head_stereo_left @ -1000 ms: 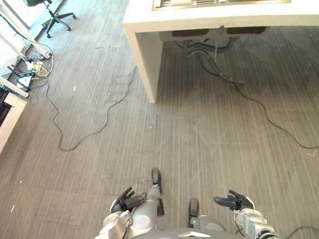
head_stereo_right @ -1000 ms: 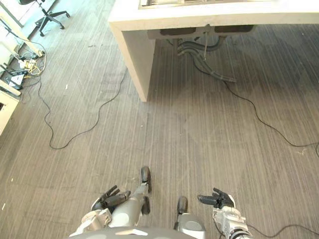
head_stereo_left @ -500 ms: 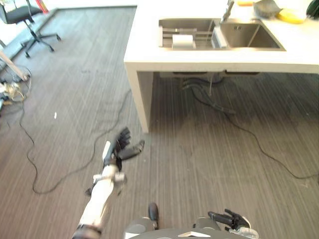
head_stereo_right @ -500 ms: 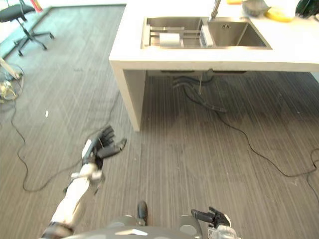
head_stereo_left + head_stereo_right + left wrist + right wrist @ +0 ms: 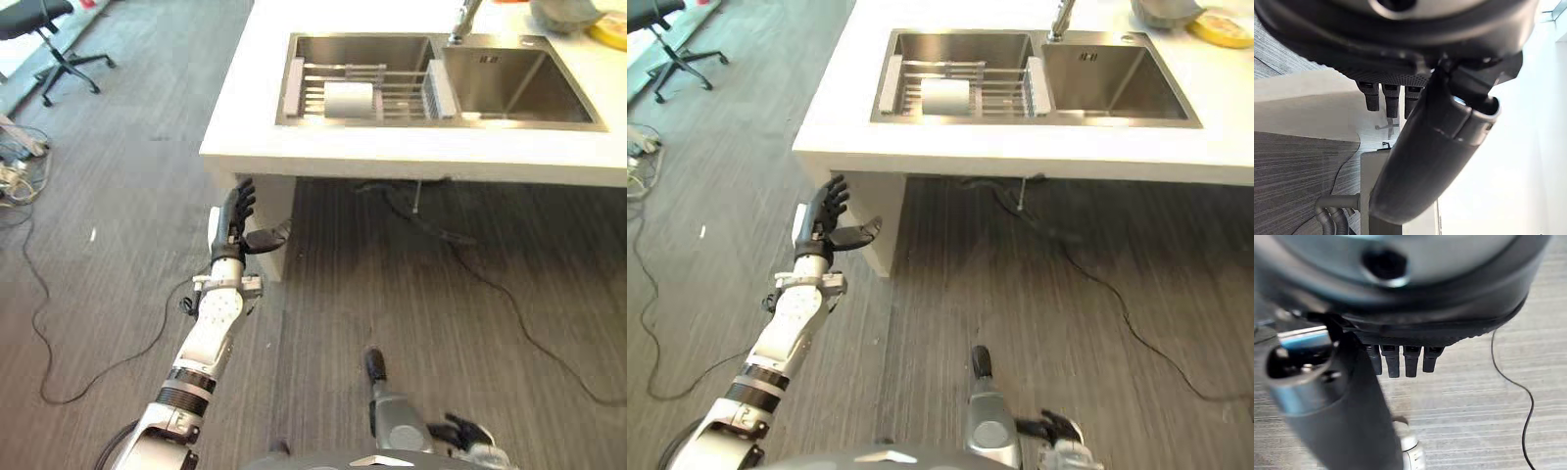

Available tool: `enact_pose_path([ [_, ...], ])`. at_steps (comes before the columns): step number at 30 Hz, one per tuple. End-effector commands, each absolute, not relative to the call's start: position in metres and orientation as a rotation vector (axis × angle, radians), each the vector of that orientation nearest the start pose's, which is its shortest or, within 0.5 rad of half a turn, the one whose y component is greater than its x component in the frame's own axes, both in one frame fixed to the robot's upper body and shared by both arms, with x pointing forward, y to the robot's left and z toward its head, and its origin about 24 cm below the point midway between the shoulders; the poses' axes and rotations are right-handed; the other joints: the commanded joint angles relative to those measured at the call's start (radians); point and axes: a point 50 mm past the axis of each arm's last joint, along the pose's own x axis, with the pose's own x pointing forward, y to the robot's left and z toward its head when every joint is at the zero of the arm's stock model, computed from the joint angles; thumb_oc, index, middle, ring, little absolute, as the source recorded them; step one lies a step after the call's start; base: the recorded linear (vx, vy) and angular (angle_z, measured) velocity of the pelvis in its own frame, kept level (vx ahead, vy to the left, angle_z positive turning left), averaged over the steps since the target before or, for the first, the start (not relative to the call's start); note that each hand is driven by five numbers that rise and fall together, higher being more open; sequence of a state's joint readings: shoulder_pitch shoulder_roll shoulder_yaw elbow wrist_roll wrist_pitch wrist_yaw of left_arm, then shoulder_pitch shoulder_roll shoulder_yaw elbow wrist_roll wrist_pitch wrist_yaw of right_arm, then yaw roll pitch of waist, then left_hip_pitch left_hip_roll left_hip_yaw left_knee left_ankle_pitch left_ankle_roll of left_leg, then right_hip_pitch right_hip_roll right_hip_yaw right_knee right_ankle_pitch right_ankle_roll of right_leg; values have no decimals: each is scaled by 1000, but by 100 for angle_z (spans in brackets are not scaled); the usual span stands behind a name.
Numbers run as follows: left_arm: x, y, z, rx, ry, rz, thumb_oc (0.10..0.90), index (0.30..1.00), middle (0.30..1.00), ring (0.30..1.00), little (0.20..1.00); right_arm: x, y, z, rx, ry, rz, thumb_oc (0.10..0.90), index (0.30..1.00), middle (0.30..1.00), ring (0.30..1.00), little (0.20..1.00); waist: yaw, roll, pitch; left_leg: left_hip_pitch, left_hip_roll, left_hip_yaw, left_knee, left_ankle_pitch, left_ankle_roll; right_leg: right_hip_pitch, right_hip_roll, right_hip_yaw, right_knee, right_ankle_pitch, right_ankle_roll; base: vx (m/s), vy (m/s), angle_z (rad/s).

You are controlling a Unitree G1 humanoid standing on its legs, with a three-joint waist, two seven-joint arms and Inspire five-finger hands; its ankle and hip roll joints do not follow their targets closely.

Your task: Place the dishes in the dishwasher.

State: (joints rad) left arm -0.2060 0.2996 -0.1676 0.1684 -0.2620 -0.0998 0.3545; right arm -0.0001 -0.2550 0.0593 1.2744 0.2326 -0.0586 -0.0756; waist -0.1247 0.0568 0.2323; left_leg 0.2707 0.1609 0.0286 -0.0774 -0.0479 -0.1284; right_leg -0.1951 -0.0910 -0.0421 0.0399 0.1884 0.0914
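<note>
Left hand [image 5: 235, 220]: fingers spread, empty, beside counter [image 5: 245, 137] corner. Right hand [image 5: 1055, 431]: low, fingers straight, empty. Sink [image 5: 358, 83]: rack, white cup [image 5: 349, 99].

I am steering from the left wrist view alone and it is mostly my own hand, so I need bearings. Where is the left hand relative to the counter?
Observer: The left hand is raised beside the counter's front left corner, just below its top, fingers straight and holding nothing.
Operator: Any dishes nearby?
Observer: A white cup lies on a rack in the left basin of the sink.
Operator: Where is the right hand?
Observer: The right hand is low by the robot's side over the floor, fingers relaxed and holding nothing.
</note>
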Motion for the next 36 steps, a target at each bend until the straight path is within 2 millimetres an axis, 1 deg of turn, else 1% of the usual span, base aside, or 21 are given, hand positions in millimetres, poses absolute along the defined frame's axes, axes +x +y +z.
enact_pose_path([
  [1,288,196,163,27,-609,269,800,900,900,900,900,47,-250,-164,-134,1265,-305,800,900,900,900,900,-10,-41,-85,-7,-28,-3,-10,-74,-2,65,-85,7,-107,-68,98,307,-325,1],
  [4,278,206,185,-42,-738,369,800,900,900,900,900,58,-265,-158,-172,1216,-329,800,900,900,900,900,9,-25,-84,-66,23,-20,171,57,-36,135,-30,-16,-125,-108,47,190,-342,-12],
  [5,271,210,203,-41,-840,424,800,900,900,900,900,68,-273,-153,-184,1173,-350,800,900,900,900,900,25,-37,-64,-133,28,-55,337,135,-39,190,-11,-19,-127,-142,11,195,-338,-9],
  [6,271,210,203,-41,-841,424,800,900,900,900,900,68,-274,-153,-184,1173,-350,800,900,900,900,900,23,-37,-64,-135,29,-57,340,133,-39,190,-11,-21,-127,-142,11,251,-370,-5],
  [7,267,211,212,-41,-890,442,800,900,900,900,900,74,-279,-150,-190,1147,-367,800,900,900,900,900,38,-48,-49,-170,25,-70,475,161,-35,219,-5,-13,-127,-159,-10,163,-234,-8],
  [8,265,211,218,-27,-921,453,800,900,900,900,900,81,-283,-147,-191,1126,-385,800,900,900,900,900,55,-67,-32,-226,-19,-92,566,166,-25,232,-17,-4,-127,-165,-22,312,-378,-10],
  [9,262,211,224,3,-957,488,800,900,900,900,900,92,-289,-142,-178,1086,-412,800,900,900,900,900,71,-85,-11,-296,-69,-79,640,136,-17,266,-26,10,-127,-179,-32,203,-236,-26],
  [10,262,211,224,4,-958,488,800,900,900,900,900,92,-289,-142,-177,1085,-412,800,900,900,900,900,73,-84,-11,-299,-68,-77,648,130,-16,266,-26,11,-127,-182,-31,238,-149,-35],
  [13,262,204,229,103,-976,440,800,900,900,900,900,102,-283,-142,-199,1062,-370,800,900,900,900,900,99,-71,-12,-396,-162,-37,530,53,10,298,-12,40,-127,-199,-26,263,-14,-21],
  [14,264,190,231,169,-977,354,800,900,900,900,900,97,-284,-143,-200,1072,-363,800,900,900,900,900,92,-53,-32,-354,-163,58,307,26,60,317,9,34,-127,-214,-18,303,15,-18],
  [16,264,184,233,211,-993,311,800,900,900,900,900,95,-283,-143,-184,1072,-364,800,900,900,900,900,83,-55,-33,-335,-160,73,325,32,54,327,9,24,-127,-224,-17,212,34,-13],
  [17,262,177,236,367,-1016,250,800,900,900,900,900,88,-278,-147,-154,1090,-361,800,900,900,900,900,65,-52,-61,-262,-160,62,235,-16,65,322,4,9,-114,-222,-8,166,56,-8],
  [18,262,177,236,369,-1015,249,800,900,900,900,900,87,-277,-147,-153,1091,-360,800,900,900,900,900,64,-54,-60,-255,-162,61,226,-14,66,325,3,7,-114,-223,-7,233,81,-12],
  [19,260,170,235,418,-1022,190,800,900,900,900,900,76,-269,-152,-116,1124,-362,800,900,900,900,900,52,-65,-77,-210,-178,63,159,-47,89,306,-8,-11,-44,-212,10,135,51,-12],
  [21,259,165,234,420,-1018,153,800,900,900,900,900,73,-265,-154,-74,1127,-373,800,900,900,900,900,44,-65,-82,-184,-177,73,113,-50,102,272,-5,-12,29,-221,26,89,63,19],
  [22,259,162,234,444,-1016,127,800,900,900,900,900,69,-260,-157,-49,1140,-369,800,900,900,900,900,33,-58,-78,-162,-172,75,86,-53,110,229,2,-20,97,-210,44,11,120,20],
  [23,259,159,234,543,-1016,83,800,900,900,900,900,68,-253,-159,-46,1154,-335,800,900,900,900,900,16,-48,-56,-133,-150,75,38,-41,120,119,29,-3,270,-174,94,5,117,-1],
  [25,260,157,234,608,-1017,56,800,900,900,900,900,68,-249,-160,-51,1160,-307,800,900,900,900,900,3,-39,-47,-122,-136,69,12,-31,118,71,45,22,343,-182,115,20,60,-8],
  [27,266,157,226,671,-962,12,800,900,900,900,900,61,-247,-162,-58,1190,-287,800,900,900,900,900,-9,-35,-53,-100,-134,48,-1,-37,111,61,26,49,308,-205,107,101,-13,21],
  [30,275,149,222,714,-935,-32,800,900,900,900,900,52,-247,-164,-61,1230,-277,800,900,900,900,900,-6,-51,-63,-109,-138,31,18,-40,103,150,-22,74,146,-237,75,48,-91,32],
  [36,278,165,205,811,-826,-48,800,900,900,900,900,54,-258,-161,-110,1249,-262,800,900,900,900,900,31,-72,-126,-109,-141,82,-10,-31,85,275,-30,51,-93,-204,54,24,-97,14],
])
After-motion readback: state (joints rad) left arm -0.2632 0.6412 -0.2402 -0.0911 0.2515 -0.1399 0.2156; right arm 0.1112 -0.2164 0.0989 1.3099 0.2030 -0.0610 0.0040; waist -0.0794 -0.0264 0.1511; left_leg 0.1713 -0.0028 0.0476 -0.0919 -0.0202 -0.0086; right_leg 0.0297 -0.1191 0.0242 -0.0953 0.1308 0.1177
